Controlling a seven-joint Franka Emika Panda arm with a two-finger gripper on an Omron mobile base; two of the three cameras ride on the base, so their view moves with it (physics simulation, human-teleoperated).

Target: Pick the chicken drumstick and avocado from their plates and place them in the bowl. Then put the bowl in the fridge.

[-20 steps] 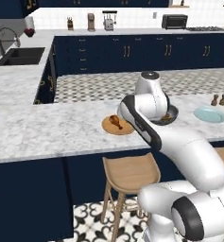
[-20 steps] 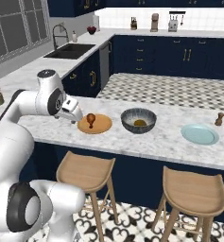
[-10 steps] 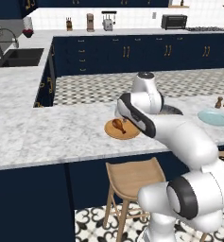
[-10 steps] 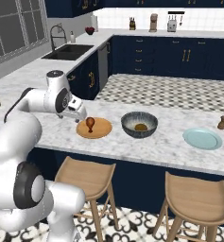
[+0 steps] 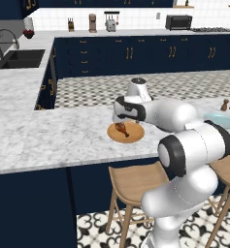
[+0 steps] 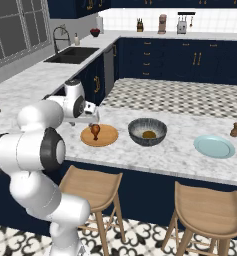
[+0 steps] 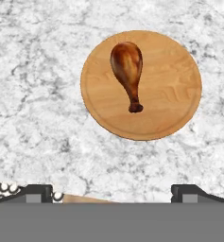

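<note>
The white marble counter [image 6: 140, 150] carries everything. On it sits the deep dark grey speckled bowl [image 6: 147, 131], something small and dark already lying inside. Beside it, the tan wooden round plate [image 7: 141, 85] holds the small reddish-brown chicken drumstick [image 7: 128, 71], lying near the middle. The two-finger gripper [image 7: 111, 191] hovers above the plate, jaws spread wide and empty. The drumstick sits off the jaws' centre line; a straight descent would likely clip its thin bone and roll it.
</note>
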